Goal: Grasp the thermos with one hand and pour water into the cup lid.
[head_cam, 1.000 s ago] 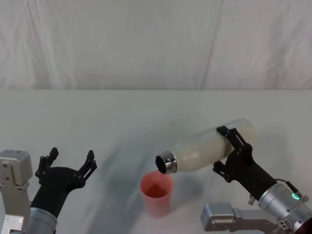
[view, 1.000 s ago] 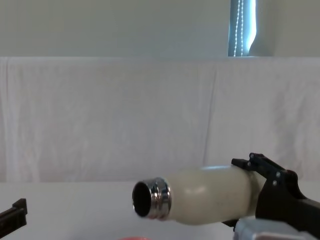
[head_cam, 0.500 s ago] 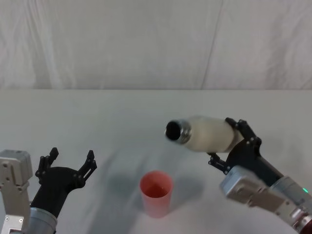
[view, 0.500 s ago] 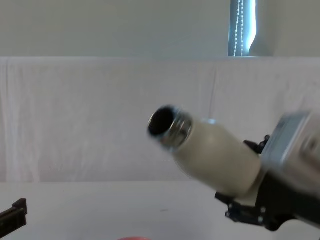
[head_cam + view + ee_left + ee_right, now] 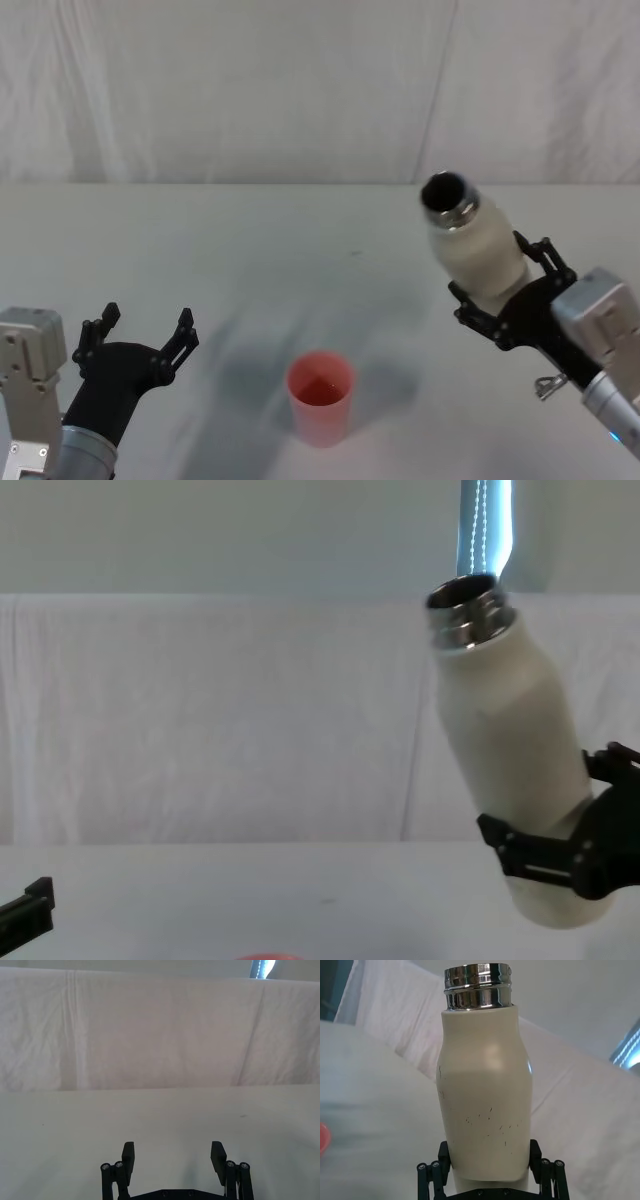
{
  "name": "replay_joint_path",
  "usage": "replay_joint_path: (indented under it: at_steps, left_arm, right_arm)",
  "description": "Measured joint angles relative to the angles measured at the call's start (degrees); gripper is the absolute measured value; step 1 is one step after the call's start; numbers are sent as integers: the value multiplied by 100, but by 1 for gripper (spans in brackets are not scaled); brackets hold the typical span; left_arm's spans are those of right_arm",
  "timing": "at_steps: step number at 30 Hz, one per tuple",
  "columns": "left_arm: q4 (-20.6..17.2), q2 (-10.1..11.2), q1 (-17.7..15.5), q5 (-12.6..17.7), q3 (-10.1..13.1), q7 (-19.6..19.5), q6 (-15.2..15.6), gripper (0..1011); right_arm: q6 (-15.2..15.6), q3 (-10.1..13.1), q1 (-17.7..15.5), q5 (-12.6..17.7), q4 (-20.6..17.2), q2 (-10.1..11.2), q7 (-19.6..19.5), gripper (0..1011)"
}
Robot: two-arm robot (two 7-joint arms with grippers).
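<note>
The right gripper (image 5: 500,300) clamps the near-upright thermos (image 5: 472,248); the pink cup lid (image 5: 321,396) holds liquid, so pouring appears complete; the left gripper (image 5: 140,335) idles spread.

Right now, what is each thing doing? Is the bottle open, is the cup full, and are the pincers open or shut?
bottle: no cap, mouth open, held off the table, nearly upright, tilted a bit
cup: standing upright on the table, some liquid inside
right pincer: shut on the bottle's lower body
left pincer: open, holding nothing, low near the table
table: bare white top
</note>
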Motion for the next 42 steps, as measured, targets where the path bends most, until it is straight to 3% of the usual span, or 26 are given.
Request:
replay_joint_path:
  at_steps: [7,13,19,23,29,42]
  left_arm:
    - [0,0,0,0,-1,0,0,1001]
    - [0,0,0,0,0,0,0,1001]
    - [0,0,0,0,0,0,0,1001]
    - [0,0,0,0,0,-1,0,1001]
    - [0,0,0,0,0,0,0,1001]
    - [0,0,0,0,0,0,0,1001]
  right_arm:
    - [205,343,-217,846,-103,-51,231,955]
    - [270,529,-369,1373,-112,-74,316,955]
    - [408,730,-402,2092,44,-150,410,955]
    - [485,823,-313,2417,231,-199,417,955]
    - [547,843,-70,2667,633,-225,403,955]
    - [411,593,528,2692,1402,-246,321,955]
